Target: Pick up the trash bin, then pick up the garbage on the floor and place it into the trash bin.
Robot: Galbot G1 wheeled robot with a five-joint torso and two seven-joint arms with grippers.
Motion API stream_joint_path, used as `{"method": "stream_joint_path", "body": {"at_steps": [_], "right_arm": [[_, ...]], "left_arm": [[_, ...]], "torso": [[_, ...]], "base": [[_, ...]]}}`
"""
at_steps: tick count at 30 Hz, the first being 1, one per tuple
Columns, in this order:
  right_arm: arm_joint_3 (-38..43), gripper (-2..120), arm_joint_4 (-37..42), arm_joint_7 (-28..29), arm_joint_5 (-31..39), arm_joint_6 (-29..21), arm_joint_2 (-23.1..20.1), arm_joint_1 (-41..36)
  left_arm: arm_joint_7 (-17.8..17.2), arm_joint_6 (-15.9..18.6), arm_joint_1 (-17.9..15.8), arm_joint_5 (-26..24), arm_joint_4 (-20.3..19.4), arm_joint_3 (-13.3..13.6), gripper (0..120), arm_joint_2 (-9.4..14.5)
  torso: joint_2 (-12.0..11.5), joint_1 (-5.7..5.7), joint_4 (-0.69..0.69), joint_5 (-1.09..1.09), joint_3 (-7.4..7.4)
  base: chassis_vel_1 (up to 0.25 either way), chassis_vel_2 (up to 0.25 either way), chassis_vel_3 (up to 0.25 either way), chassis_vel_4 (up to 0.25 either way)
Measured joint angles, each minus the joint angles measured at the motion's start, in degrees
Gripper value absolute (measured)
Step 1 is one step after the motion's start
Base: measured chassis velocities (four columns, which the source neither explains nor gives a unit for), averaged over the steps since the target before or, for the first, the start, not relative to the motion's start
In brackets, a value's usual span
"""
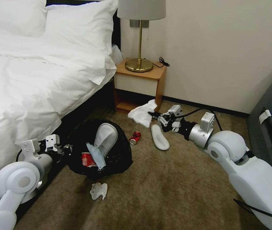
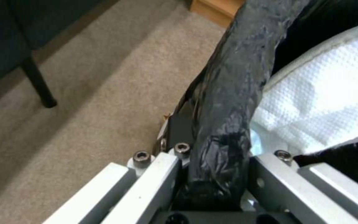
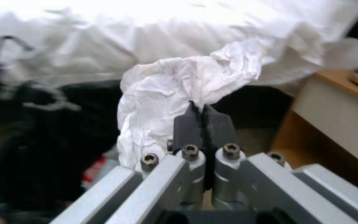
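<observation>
Trash bin (image 1: pixel 110 163), lined in black plastic, sits lower left of centre in the head view, its rim pinched by the left gripper (image 1: pixel 66 150); a slipper (image 1: pixel 105 139), mask (image 1: pixel 96 156) and can (image 1: pixel 87 158) lie inside. Right of centre, the right gripper (image 1: pixel 155 115) is clamped on a white tissue (image 1: pixel 142 113). Another slipper (image 1: pixel 160 137), a red can (image 1: pixel 135 138) and a tissue (image 1: pixel 98 190) lie on the carpet (image 1: pixel 174 185).
</observation>
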Motion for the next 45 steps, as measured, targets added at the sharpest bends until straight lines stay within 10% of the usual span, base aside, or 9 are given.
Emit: {"method": "stream_joint_path", "body": {"at_steps": [24, 45], "right_arm": [[-18.59, 0, -3.07, -6.29, -15.13, 2.04, 3.96, 9.64], [-19.58, 76, -5.32, -0.40, -14.38, 1.96, 6.40, 9.25]], "left_arm": [[-2.00, 0.00, -3.62, 0.05, -0.54, 4.47, 2, -0.33], [-2.12, 0.00, -3.93, -0.34, -1.12, 3.76, 2, -0.94]], "torso": [[0.00, 0.00, 0.01, 0.00, 0.00], [0.00, 0.00, 0.01, 0.00, 0.00]], "base": [[0.000, 0.000, 0.000, 0.000], [0.000, 0.000, 0.000, 0.000]]}}
